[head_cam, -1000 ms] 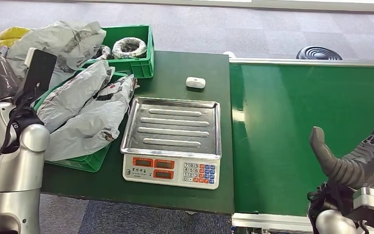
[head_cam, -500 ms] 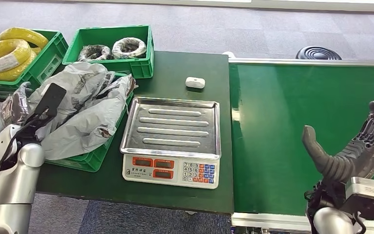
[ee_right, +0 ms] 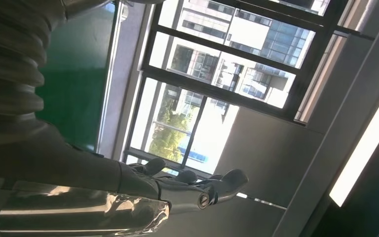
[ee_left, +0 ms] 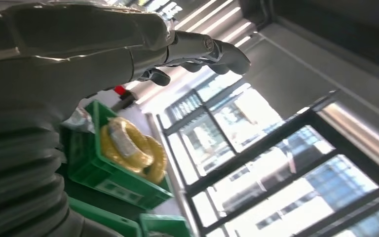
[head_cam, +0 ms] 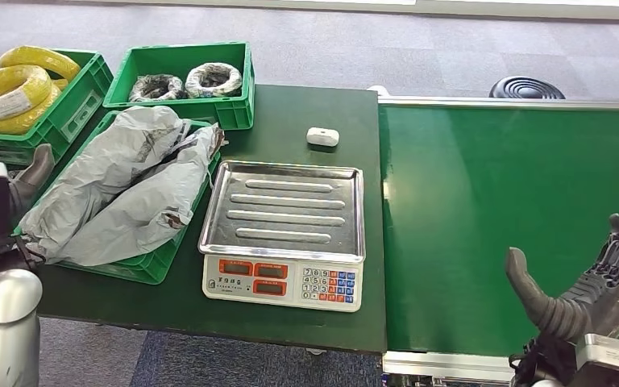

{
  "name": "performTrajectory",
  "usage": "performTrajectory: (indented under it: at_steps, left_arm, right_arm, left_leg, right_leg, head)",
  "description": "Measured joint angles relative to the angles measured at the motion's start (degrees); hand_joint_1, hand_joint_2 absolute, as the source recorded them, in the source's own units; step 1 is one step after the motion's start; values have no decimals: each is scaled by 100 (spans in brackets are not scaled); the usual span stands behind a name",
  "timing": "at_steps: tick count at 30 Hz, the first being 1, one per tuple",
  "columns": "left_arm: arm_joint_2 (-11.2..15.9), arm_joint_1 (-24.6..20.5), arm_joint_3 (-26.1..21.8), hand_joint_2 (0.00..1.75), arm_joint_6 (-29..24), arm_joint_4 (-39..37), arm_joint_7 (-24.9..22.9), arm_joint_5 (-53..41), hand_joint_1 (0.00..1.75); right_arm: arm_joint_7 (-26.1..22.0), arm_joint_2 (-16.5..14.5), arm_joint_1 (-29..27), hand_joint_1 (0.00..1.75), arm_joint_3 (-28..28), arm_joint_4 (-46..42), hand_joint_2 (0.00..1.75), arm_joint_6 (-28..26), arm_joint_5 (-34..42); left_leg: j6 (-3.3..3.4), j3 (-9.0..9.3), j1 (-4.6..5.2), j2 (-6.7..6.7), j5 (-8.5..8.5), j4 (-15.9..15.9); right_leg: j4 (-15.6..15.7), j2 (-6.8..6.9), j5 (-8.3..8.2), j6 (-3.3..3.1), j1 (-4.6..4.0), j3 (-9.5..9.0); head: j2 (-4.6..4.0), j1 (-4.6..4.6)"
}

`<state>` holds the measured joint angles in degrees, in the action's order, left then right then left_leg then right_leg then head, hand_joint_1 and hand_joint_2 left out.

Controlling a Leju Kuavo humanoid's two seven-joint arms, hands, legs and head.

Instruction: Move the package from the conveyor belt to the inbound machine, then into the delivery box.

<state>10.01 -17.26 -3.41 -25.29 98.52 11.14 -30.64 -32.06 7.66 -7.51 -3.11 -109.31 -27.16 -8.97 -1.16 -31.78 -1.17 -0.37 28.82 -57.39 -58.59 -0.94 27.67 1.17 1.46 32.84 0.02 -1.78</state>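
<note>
- My right hand (head_cam: pixel 592 282) hovers over the conveyor belt (head_cam: pixel 483 218) at 4 o'clock, fingers spread, empty.
- My left hand (ee_left: pixel 143 44) is empty, fingers extended.
- I see grey packages (head_cam: pixel 121 193) in the green crate (head_cam: pixel 149 264) at 9 o'clock, beside the scale (head_cam: pixel 284 234).

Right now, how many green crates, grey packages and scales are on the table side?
Green crates: 3 (cable-coil crate, yellow-coil crate, package crate)
Grey packages: at least 3 ()
Scales: 1
Total: at least 7
</note>
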Motion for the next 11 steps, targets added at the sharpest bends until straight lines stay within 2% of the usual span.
performTrajectory:
  at_steps: [4,7,9,11]
  left_arm:
    - [17,570,161,175,210,663,600,662,0]
    - [17,1392,285,175,680,1204,1309,1458,0]
    - [-2,2018,341,175,746,1495,1755,1650,0]
    - [-15,2365,364,175,731,1659,1943,1689,0]
  right_arm:
    - [85,21,-124,0,8,0,175,58,-124]
    - [141,92,-371,0,63,-10,175,61,-164]
    - [140,137,-591,0,116,-39,175,58,-184]
    - [130,160,-713,0,149,-64,175,54,-191]
  left_leg:
    - [0,2,1,0,1,0]
    - [3,3,2,9,11,1]
    - [5,1,2,14,20,1]
    - [6,-2,2,10,23,1]
  right_leg:
    - [1,0,1,0,0,-3]
    - [1,-6,5,1,2,-1]
    - [2,-10,12,6,2,5]
    - [3,-9,18,11,2,7]
  head:
    - [0,-1]
    - [0,-1]
    - [0,-1]
    - [0,1]
